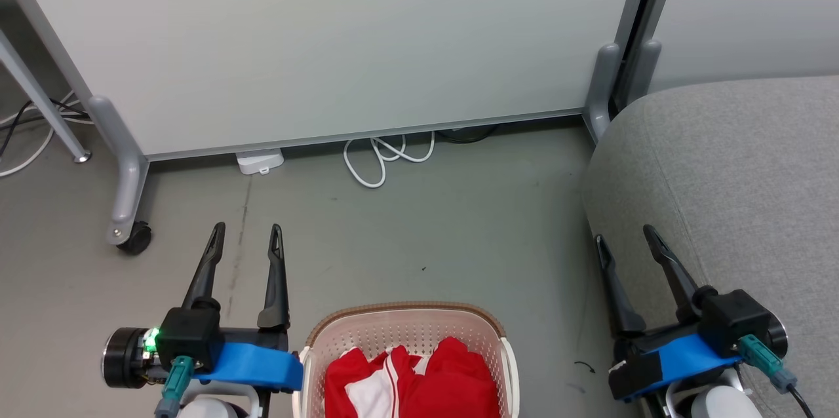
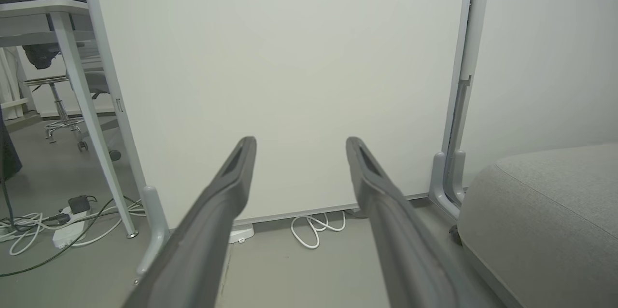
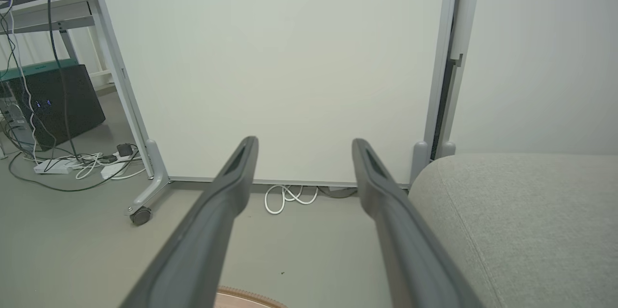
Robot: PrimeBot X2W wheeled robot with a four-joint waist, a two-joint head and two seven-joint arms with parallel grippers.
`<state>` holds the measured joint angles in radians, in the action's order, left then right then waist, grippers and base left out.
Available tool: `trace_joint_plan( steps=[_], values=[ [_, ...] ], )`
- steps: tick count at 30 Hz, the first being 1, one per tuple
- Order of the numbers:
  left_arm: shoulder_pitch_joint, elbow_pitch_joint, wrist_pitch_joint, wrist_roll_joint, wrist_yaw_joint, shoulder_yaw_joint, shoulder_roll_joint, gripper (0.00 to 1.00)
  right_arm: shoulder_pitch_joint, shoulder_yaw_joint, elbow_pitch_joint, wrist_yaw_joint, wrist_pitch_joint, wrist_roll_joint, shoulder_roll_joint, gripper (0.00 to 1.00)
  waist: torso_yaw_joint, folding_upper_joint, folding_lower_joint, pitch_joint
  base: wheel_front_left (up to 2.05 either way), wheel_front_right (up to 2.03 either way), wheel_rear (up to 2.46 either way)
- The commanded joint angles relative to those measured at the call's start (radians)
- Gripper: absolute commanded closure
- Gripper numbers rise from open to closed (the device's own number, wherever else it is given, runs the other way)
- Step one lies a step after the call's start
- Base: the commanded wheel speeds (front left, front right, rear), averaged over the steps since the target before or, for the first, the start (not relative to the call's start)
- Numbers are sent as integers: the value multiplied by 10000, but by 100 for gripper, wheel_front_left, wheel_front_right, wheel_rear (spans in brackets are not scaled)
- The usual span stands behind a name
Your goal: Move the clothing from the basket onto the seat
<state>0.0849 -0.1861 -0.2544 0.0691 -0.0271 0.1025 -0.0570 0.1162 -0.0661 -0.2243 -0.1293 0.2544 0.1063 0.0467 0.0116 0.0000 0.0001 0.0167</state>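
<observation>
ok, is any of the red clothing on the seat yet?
No, the clothing lies in the basket, and the visible part of the grey seat has nothing on it.

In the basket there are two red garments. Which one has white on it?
The left garment in the basket: it has white stripes and a white panel. The right garment is plain red.

The basket is smooth cream plastic full of little holes, with a brown rim that looks woven. The clothing is soft red cloth. The seat is grey cloth, a bit rough. The left gripper and right gripper have dark matt fingers. The floor is smooth and dull
</observation>
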Motion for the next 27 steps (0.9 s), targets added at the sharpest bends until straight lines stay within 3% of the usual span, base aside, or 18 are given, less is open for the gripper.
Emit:
trace_joint_plan(
  steps=[1, 27],
  values=[
    [130, -9, -68, -202, -18, 5, -35, 0, 143, 23, -23, -23, 71, -177, 63, 0, 5, 0, -1, 4, 0, 0, 0],
    [64, -269, -116, 161, -327, -224, 58, 0, 166, 85, -480, -22, 118, -160, 63, 0, 28, 0, -1, -12, 0, 0, 0]
  ],
)
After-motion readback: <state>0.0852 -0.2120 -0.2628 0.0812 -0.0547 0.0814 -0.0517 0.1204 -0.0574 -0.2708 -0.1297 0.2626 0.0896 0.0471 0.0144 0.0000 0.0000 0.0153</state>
